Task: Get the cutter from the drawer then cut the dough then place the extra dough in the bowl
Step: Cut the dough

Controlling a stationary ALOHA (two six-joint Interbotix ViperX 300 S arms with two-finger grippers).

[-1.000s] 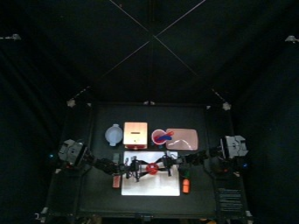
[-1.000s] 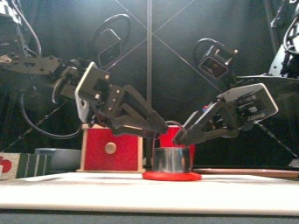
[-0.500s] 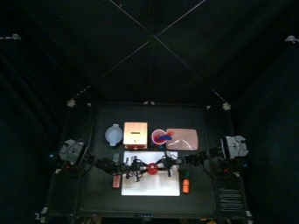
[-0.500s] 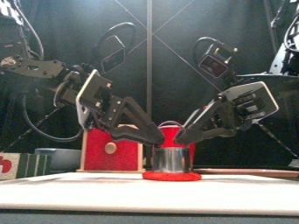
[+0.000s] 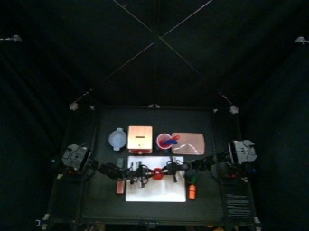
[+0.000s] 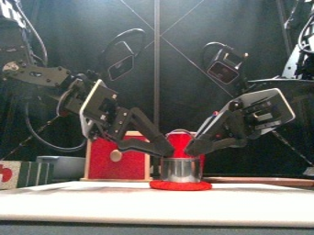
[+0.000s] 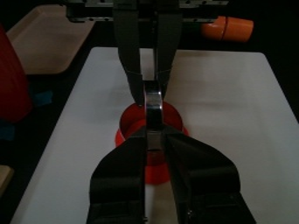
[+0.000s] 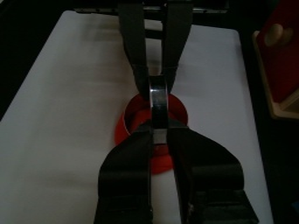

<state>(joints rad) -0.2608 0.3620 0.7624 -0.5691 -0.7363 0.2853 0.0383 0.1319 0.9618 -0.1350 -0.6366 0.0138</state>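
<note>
The round metal cutter stands on the flat red dough on the white cutting board. My left gripper comes down at the cutter's left side and my right gripper at its right side. In the left wrist view the left gripper has its jaws drawn close over the cutter's top, above the dough. From the right wrist, the right gripper looks the same, with the dough under it. Each pair of jaws pinches the cutter's metal.
Behind the board stand the wooden box with the red drawer front, the blue-grey bowl to its left and the red cup with toys and the pink tray to its right. An orange toy lies off the board's right side.
Both grippers have narrowed their jaws and come in toward the cutter's top from either side. The cutter and dough stay where they were.
</note>
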